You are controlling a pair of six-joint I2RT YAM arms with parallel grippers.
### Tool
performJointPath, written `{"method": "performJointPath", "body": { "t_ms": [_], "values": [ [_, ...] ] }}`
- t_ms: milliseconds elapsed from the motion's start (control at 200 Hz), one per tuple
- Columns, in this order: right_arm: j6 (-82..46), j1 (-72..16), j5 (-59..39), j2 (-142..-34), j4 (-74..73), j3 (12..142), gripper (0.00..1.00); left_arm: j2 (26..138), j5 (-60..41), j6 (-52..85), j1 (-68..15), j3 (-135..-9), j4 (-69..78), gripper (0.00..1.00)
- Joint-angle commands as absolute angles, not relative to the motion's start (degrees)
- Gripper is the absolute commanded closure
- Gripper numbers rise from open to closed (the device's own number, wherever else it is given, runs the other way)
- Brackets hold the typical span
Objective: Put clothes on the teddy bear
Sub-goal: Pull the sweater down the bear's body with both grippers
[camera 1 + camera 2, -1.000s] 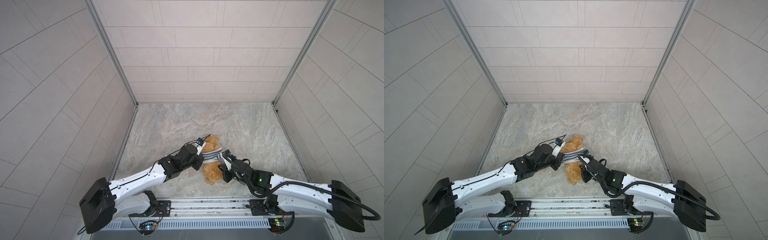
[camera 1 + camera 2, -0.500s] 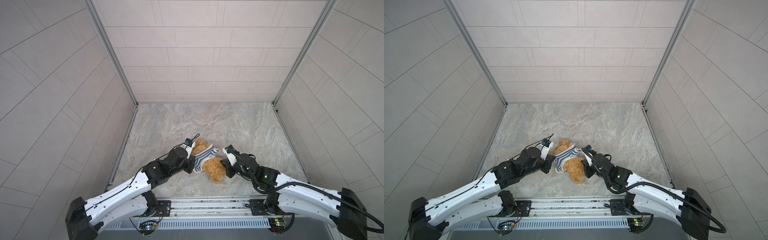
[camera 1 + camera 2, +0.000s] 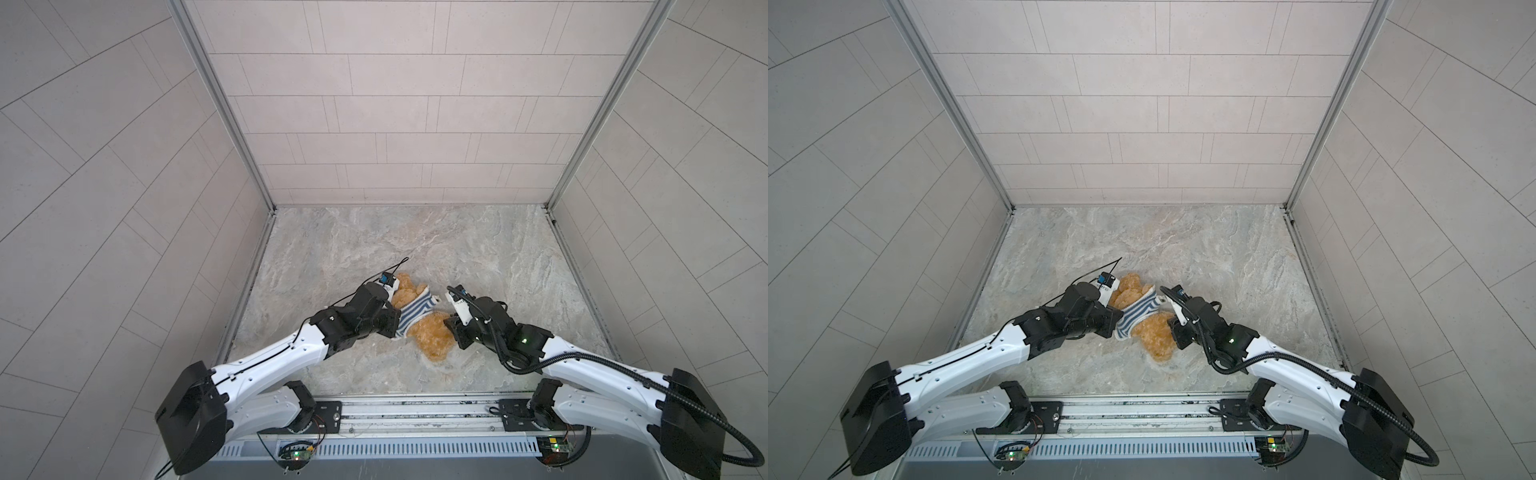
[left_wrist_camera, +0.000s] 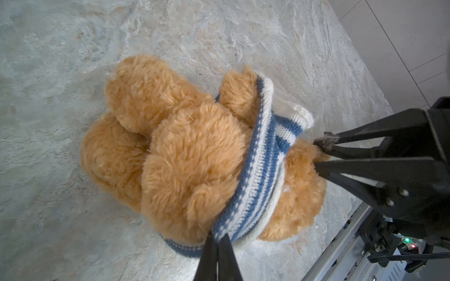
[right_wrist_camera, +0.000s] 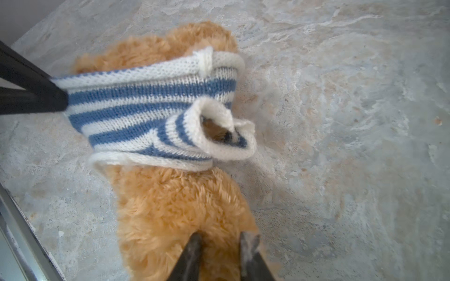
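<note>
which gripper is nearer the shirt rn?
Left. The left gripper is shut on the shirt at its edge. The right gripper is open at the bear's bare fur, clear of the shirt.

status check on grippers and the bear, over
Left gripper shut on striped shirt hem. Right gripper open, fingers at teddy bear fur. Shirt bunched around bear's middle, bear lying on table.

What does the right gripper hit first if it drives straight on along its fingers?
The fluffy golden-brown plush teddy bear: the right gripper, jaws apart, points into the fur of its uncovered end, probably touching, though depth is unclear. The blue-and-white striped knit sweater comes only beyond that.
</note>
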State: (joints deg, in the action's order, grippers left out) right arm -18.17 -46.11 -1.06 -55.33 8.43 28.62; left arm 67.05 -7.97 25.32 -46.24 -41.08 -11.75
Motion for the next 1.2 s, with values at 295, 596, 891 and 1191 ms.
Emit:
{"method": "performJointPath", "body": {
  "t_ms": [295, 596, 891, 1191],
  "values": [
    [-20.45, -54.67, 6.63, -57.51, 3.8, 28.26, 0.26, 74.82, -13.51, 28.87, -45.06, -46.34, -3.87, 1.0],
    [-20.13, -54.58, 11.95, -68.31, -3.07, 29.13, 0.4, 69.39, -12.21, 29.62, -45.06, -44.17, -6.04, 1.0],
    [-17.82, -54.49, 11.61, -68.39, -2.04, 28.48, 0.97, 62.8, -10.71, 28.22, -41.32, -42.57, -10.47, 1.0],
    [-15.73, -54.49, 10.04, -68.07, -2.57, 27.0, 1.0, 58.42, -11.3, 28.93, -35.69, -38.93, -11.32, 1.0]
  ]
}}
